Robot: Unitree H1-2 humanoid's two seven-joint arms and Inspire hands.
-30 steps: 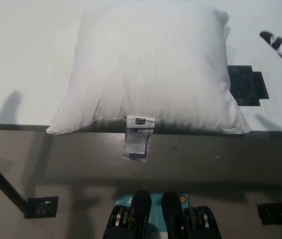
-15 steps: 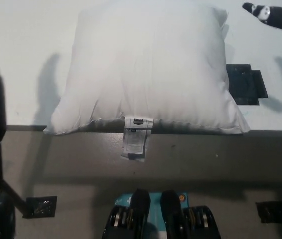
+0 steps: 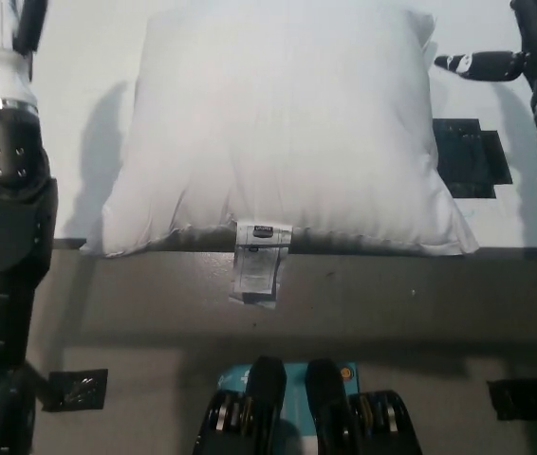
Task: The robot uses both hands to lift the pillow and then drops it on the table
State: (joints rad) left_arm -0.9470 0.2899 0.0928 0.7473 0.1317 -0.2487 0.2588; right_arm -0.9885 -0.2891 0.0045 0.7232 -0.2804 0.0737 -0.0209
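The white pillow [image 3: 283, 133] lies flat on the white table [image 3: 69, 85], its near side along the table's front edge and a label [image 3: 259, 265] hanging over that edge. My white left hand [image 3: 3, 43] is at the top left, beside the pillow's left side and apart from it; the picture's top edge cuts most of it off. My black right hand [image 3: 506, 57] is at the top right, open, with one finger [image 3: 463, 63] pointing left, close to the pillow's far right corner. Neither hand holds anything.
A black flat plate [image 3: 471, 156] lies on the table just right of the pillow, beside my right forearm. The table's front edge runs across the picture below the pillow. Below it is grey floor with black foot plates [image 3: 79, 389] [image 3: 520, 398].
Both arms have come in along the pillow's two sides. The left arm entered from the left; the right hand moved down and in toward the far right corner. The pillow has not moved.
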